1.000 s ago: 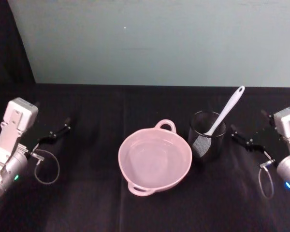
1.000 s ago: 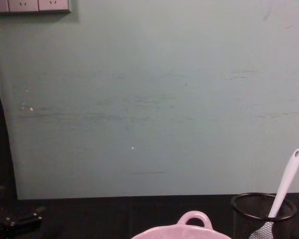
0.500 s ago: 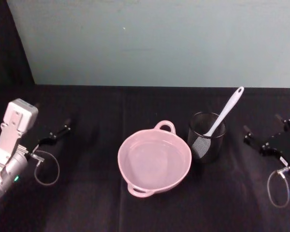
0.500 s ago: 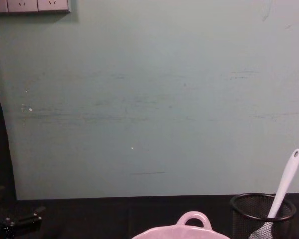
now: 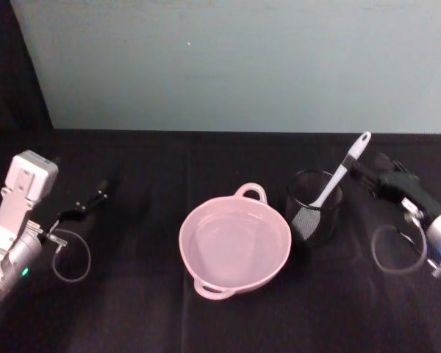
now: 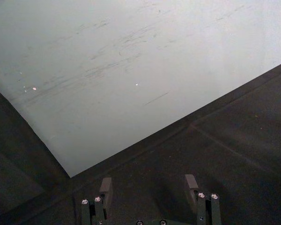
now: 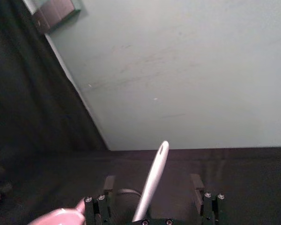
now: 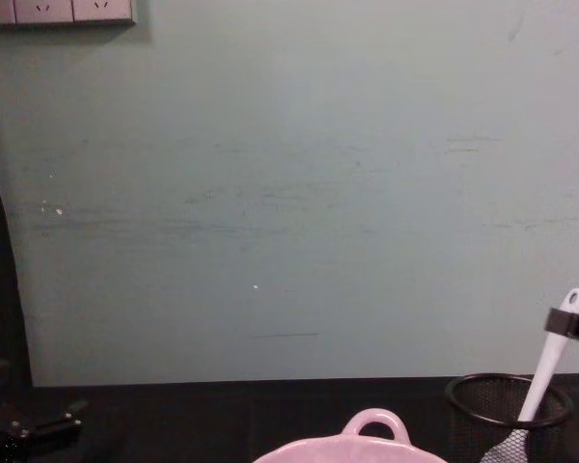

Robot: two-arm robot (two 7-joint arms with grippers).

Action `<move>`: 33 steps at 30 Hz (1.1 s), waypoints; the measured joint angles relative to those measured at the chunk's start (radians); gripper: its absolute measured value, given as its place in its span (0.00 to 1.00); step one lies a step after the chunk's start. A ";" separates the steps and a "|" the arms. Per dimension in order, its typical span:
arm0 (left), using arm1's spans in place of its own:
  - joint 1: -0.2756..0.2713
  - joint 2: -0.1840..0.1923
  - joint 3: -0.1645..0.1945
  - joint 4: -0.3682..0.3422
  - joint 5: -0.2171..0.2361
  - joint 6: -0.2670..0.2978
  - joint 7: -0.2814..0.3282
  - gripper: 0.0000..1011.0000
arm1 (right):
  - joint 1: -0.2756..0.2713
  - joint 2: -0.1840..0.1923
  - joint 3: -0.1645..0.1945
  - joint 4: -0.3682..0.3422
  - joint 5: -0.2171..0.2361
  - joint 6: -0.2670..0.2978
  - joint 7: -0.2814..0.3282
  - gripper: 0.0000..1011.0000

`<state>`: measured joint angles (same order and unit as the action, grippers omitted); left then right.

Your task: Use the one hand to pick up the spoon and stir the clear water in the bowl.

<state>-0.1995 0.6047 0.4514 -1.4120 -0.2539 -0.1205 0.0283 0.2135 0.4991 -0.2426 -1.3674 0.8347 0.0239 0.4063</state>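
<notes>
The pale pink bowl (image 5: 206, 208) sits mid-table holding clear water (image 5: 235, 248); its looped handle (image 8: 376, 424) shows in the chest view. To its right the white spoon (image 5: 343, 168) leans in a black wire-mesh cup (image 5: 314, 220), blade down, handle end up. My right gripper (image 5: 361, 168) is at the upper handle. In the right wrist view it (image 7: 152, 183) is open, and the spoon handle (image 7: 158, 161) rises between its fingers. One black finger (image 8: 571, 326) crosses the handle in the chest view. My left gripper (image 5: 95, 197) rests open at the far left.
A pale green wall panel (image 5: 242, 66) stands along the table's back edge. The black tablecloth (image 5: 132, 309) lies bare in front of the bowl and between the bowl and my left arm. A cable loop (image 5: 391, 250) hangs from my right wrist.
My right gripper has swung from the table's right side up and inward, and now has a finger on each side of the spoon's upper handle. The left arm, bowl and cup have not moved.
</notes>
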 joint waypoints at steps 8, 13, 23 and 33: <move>0.000 0.000 0.000 0.000 0.000 0.000 0.000 0.99 | 0.139 -0.071 -0.005 0.178 0.158 0.138 0.103 0.99; 0.000 0.000 0.000 0.000 0.000 0.000 0.000 0.99 | 0.182 -0.091 -0.008 0.240 0.219 0.181 0.152 0.92; 0.000 0.000 0.000 0.000 0.000 0.000 0.000 0.99 | 0.178 -0.080 -0.021 0.225 0.251 0.182 0.146 0.64; 0.000 0.000 0.000 0.000 0.000 0.000 0.000 0.99 | 0.151 -0.045 -0.039 0.198 0.249 0.148 0.131 0.31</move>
<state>-0.1995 0.6047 0.4514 -1.4120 -0.2539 -0.1205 0.0283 0.3649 0.4544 -0.2816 -1.1693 1.0835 0.1717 0.5371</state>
